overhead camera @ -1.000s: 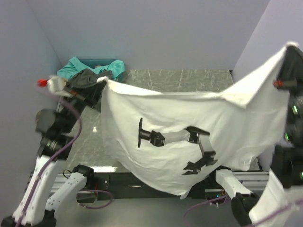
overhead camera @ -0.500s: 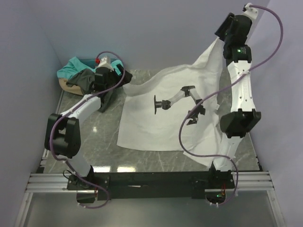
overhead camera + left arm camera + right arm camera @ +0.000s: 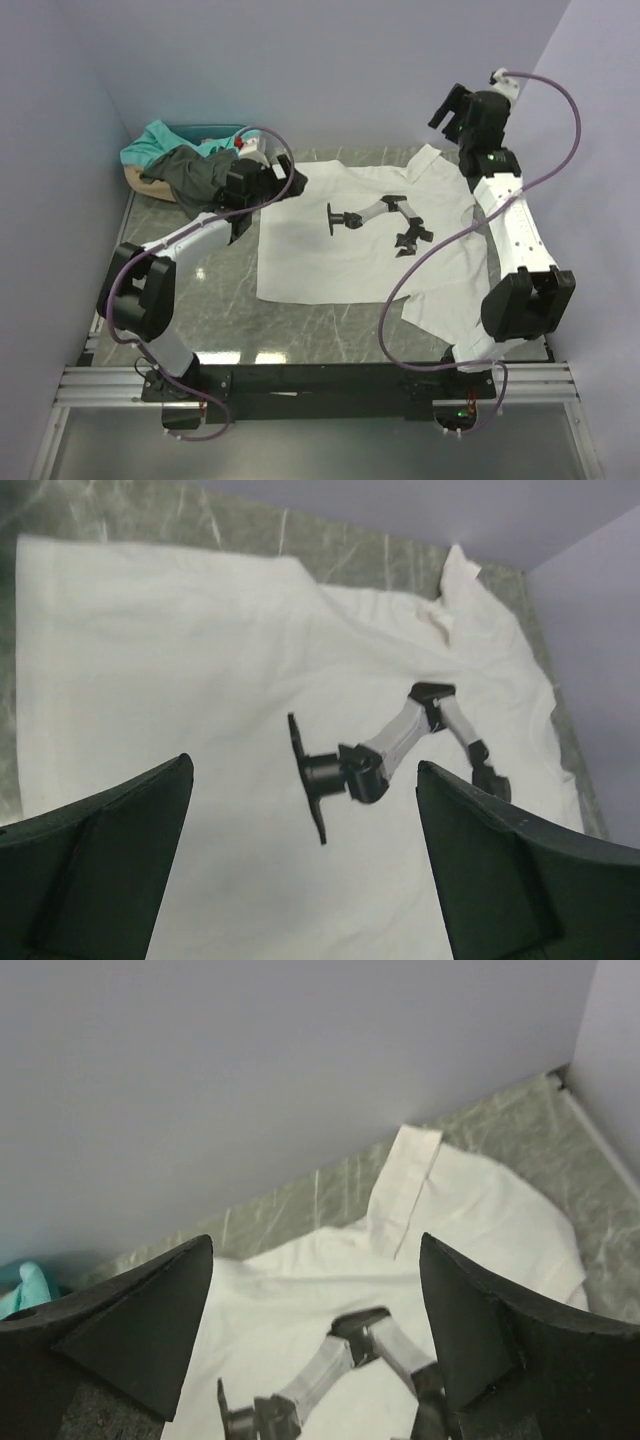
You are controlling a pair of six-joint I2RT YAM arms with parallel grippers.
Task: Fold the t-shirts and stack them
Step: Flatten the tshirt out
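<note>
White shirt [image 3: 340, 265] is lying spread on table [image 3: 200, 300]; L claw [image 3: 302, 770] & R claw [image 3: 316, 1242] are hanging wide apart, holding nothing.

Soft, even light falls from above. The top view is bright and sharp, with no motion blur. The polished tabletop [image 3: 220, 300] throws back pale glare patches near its front edge. The white t-shirt [image 3: 320, 265] is close to washed out, its creases faint, with only soft shadows along its hems. In both wrist views the jaws are dark, underexposed wedges with slightly soft edges, while the shirt's black-and-grey print [image 3: 375, 760] is blurred by motion. The wall [image 3: 250, 1080] shades smoothly, without hard shadows.
</note>
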